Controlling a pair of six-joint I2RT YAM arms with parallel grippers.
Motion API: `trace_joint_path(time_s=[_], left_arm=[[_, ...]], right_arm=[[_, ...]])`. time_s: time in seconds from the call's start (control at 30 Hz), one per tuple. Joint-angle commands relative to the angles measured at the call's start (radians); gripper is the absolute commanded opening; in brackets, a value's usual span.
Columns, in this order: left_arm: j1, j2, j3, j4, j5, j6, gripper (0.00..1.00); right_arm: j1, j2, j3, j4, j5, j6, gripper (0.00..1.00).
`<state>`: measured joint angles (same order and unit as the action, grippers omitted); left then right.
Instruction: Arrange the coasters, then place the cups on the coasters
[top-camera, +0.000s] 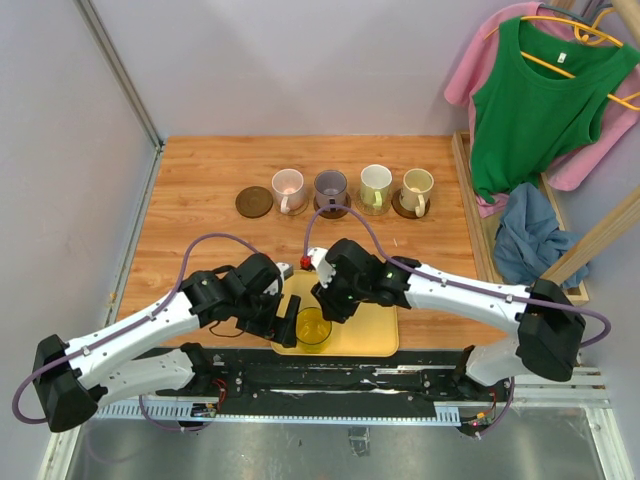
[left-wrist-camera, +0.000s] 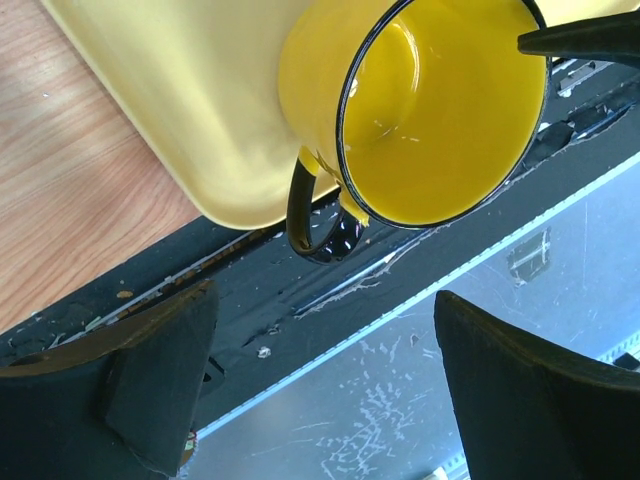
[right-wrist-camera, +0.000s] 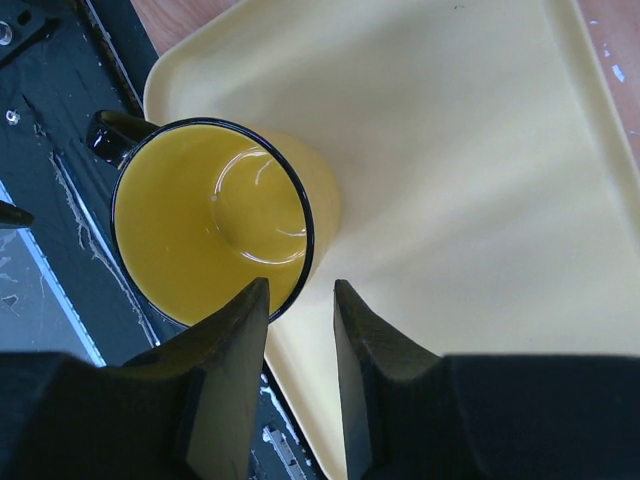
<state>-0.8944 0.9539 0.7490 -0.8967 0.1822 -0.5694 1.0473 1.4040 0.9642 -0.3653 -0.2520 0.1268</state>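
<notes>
On the yellow tray (right-wrist-camera: 470, 200) at the near edge of the wooden tabletop (top-camera: 200, 180) stands the yellow mug (right-wrist-camera: 200, 220). The left tool (left-wrist-camera: 322, 330) is spread wide beside it. The right tool (right-wrist-camera: 301, 295) straddles its rim, but I cannot tell whether it is pinching. Farther back, four mugs (top-camera: 330, 188) and a bare coaster (top-camera: 254, 202) stand in a row. Beyond them are grey walls (top-camera: 300, 60) and hanging clothes (top-camera: 535, 100).

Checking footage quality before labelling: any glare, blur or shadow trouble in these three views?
Top external: even light, sharp throughout. Left wrist: highlights inside the opaque yellow black-rimmed mug; the left end effector looms dark and blurred. Right wrist: a reflected ring glares on the mug's bottom, otherwise sharp.
</notes>
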Motion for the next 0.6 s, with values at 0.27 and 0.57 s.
trace_joint_path(time_s=[0.27, 0.57], left_arm=[[-0.014, 0.001, -0.046, 0.039, 0.036, -0.004, 0.95], [-0.014, -0.003, -0.058, 0.053, 0.031, -0.002, 0.96]], right_arm=[[0.018, 0.079, 0.056, -0.029, 0.022, -0.030, 0.21], [0.017, 0.106, 0.080, -0.021, 0.160, -0.021, 0.14]])
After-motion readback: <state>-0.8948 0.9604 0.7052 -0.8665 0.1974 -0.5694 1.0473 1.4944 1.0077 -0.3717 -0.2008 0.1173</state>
